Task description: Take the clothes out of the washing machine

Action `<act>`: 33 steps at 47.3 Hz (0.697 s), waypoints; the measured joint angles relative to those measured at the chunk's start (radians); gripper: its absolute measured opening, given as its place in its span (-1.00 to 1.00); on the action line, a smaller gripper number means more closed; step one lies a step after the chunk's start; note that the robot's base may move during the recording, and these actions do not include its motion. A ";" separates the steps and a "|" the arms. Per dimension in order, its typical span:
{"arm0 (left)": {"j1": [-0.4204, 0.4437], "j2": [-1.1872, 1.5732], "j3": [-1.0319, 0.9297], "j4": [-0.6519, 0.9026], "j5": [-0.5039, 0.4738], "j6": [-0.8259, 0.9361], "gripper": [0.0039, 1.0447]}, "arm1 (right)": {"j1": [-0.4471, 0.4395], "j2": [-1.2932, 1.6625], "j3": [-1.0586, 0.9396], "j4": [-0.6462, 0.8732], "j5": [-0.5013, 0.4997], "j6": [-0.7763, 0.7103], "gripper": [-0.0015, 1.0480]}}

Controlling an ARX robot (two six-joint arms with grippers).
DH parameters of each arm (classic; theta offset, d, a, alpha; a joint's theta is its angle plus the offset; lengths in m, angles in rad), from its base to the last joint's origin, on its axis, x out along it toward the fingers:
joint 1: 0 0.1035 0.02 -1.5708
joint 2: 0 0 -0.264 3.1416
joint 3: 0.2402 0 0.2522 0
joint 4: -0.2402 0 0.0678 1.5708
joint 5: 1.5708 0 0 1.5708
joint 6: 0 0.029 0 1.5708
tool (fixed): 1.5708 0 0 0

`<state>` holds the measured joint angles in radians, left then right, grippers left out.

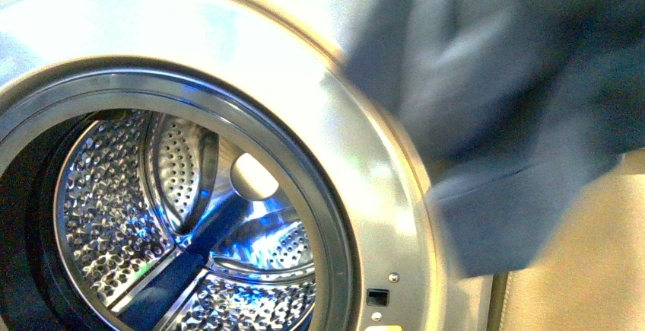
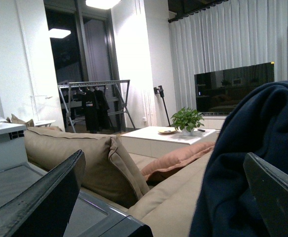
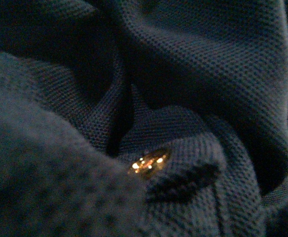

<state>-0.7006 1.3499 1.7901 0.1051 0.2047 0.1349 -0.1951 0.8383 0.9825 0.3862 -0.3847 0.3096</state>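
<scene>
Closest to me are the clothes (image 3: 193, 74); the bumpy dark blue cloth fills my right wrist view, so my right tool is hidden and I cannot tell if it is pinched or wide; my left tool (image 2: 163, 163) is wide and holds nothing, with the cloth hanging just beside one finger (image 2: 277, 192). No bench shows here, so I cannot place things by its edges or corners. In the front view the clothes hang up high on the right, out of the washing machine (image 1: 365, 156) and in front of its silver ring; they look blurry. Further back the drum (image 1: 114, 209) is shiny, and I see no cloth in it.

I think the cloth could slip and drop, since at most one tool has it and my right camera is covered; the low hem could also snag on the ring, because it hangs so near.

The long way of the cloth runs up and down, a bit slanted; the hem end points down toward the ring.
</scene>
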 joint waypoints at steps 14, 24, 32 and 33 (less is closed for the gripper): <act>0.000 0.000 0.000 0.000 0.000 0.000 0.88 | -0.494 0.033 -0.045 0.051 -0.296 0.088 -0.77; 0.000 0.000 0.000 0.000 0.000 0.000 0.88 | -0.715 0.150 -0.152 0.062 -0.340 0.077 -0.77; 0.000 0.000 0.000 0.000 0.000 0.000 0.88 | -0.760 0.217 -0.277 -0.008 -0.355 0.013 -0.77; 0.000 0.000 0.000 0.000 0.000 0.000 0.88 | -0.759 0.228 -0.304 -0.024 -0.354 -0.011 -0.77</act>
<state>-0.7006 1.3499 1.7897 0.1051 0.2047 0.1349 -0.9543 1.0664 0.6788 0.3622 -0.7391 0.2989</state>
